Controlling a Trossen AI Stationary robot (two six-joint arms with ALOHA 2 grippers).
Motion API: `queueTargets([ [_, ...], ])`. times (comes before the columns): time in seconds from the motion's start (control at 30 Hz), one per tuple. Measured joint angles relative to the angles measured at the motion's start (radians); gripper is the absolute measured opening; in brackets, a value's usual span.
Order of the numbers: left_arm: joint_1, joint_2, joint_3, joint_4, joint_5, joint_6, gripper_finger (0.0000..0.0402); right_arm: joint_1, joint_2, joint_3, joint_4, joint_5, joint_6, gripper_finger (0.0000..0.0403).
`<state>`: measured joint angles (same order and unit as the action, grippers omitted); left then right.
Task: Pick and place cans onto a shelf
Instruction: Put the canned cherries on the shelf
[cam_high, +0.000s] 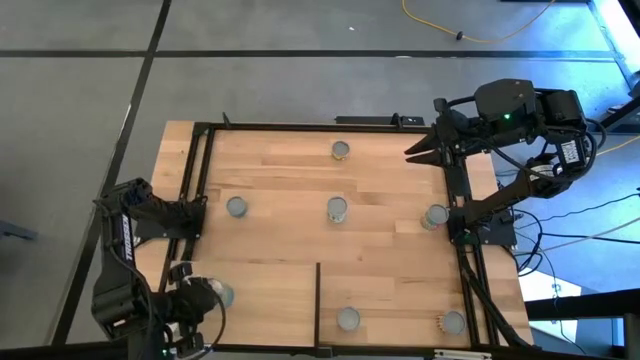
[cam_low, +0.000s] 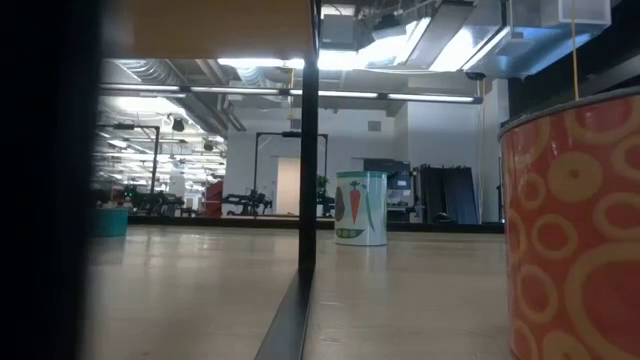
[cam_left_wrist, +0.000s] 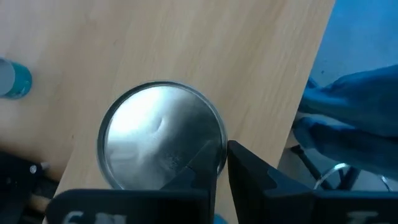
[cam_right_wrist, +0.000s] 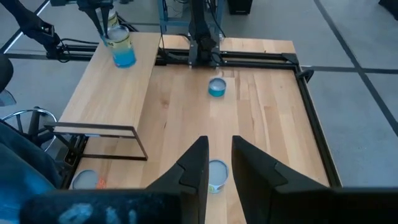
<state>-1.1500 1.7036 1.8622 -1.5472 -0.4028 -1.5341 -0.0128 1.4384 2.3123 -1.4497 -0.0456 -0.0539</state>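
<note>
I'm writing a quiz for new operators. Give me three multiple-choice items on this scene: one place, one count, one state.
1. Where does the can by the left pincer stand?
A. on the shelf
B. on the floor
C. on top of another can

2. How many cans does the high view show?
A. three
B. seven
C. twelve

3. How is the right pincer?
A. shut on a can
B. open, holding nothing
C. lying flat on the shelf

Answers:
1. A, the can sits on the pale board left of the black edge.
2. B, six stand spread over the table and one on the shelf.
3. B, its wrist view shows a gap between the fingers with nothing in it.
</note>
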Motion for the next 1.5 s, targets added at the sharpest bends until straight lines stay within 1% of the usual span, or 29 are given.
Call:
queueTargets([
  [0.17, 0.001, -0.042, 0.031, 0.000, -0.046, 0.023, 0.0003, 0.000, 0.001, 0.000, 0.032, 0.000, -0.004, 0.0072],
  [0.37, 0.004, -0.082, 0.065, -0.024, -0.110, 0.102, 0.0001, 0.000, 0.001, -0.029, 0.056, 0.000, -0.006, 0.0072],
  [0.47, 0.021, -0.104, 0.066, -0.025, -0.136, 0.137, 0.0001, 0.000, 0.000, -0.069, 0.056, 0.000, -0.007, 0.0072],
  [0.53, 0.038, -0.110, 0.066, -0.024, -0.170, 0.186, 0.0001, 0.000, 0.002, -0.099, 0.056, 0.000, -0.007, 0.0072],
  [0.6, 0.056, -0.117, 0.061, -0.024, -0.182, 0.228, 0.0001, 0.000, 0.001, -0.136, 0.064, 0.000, -0.007, 0.0072],
  [0.73, 0.090, -0.141, 0.013, -0.024, -0.135, 0.236, 0.0001, 0.000, 0.002, -0.201, 0.094, 0.000, -0.031, 0.0072],
  [0.83, 0.108, -0.175, -0.055, -0.023, -0.111, 0.231, 0.0000, 0.000, 0.002, -0.232, 0.104, -0.001, -0.068, 0.0072],
  [1.0, 0.109, -0.280, -0.202, -0.024, -0.098, 0.115, 0.0000, 0.000, 0.002, -0.254, 0.123, -0.001, -0.088, 0.0072],
  [1.07, 0.109, -0.324, -0.265, -0.024, -0.066, 0.070, 0.0000, 0.000, 0.002, -0.254, 0.124, -0.001, -0.088, 0.0072],
  [1.17, 0.109, -0.367, -0.334, -0.026, 0.011, 0.026, 0.0000, 0.000, 0.002, -0.254, 0.124, -0.005, -0.087, 0.0072],
  [1.27, 0.109, -0.381, -0.356, -0.025, 0.046, 0.025, 0.0000, 0.000, 0.001, -0.254, 0.124, -0.008, -0.087, 0.0072],
  [1.4, 0.109, -0.383, -0.335, -0.023, 0.042, 0.033, 0.0000, 0.000, 0.001, -0.255, 0.124, -0.009, -0.087, 0.0072],
  [1.5, 0.109, -0.383, -0.325, -0.014, 0.018, 0.054, 0.0000, 0.000, 0.001, -0.255, 0.124, -0.009, -0.088, 0.0072],
])
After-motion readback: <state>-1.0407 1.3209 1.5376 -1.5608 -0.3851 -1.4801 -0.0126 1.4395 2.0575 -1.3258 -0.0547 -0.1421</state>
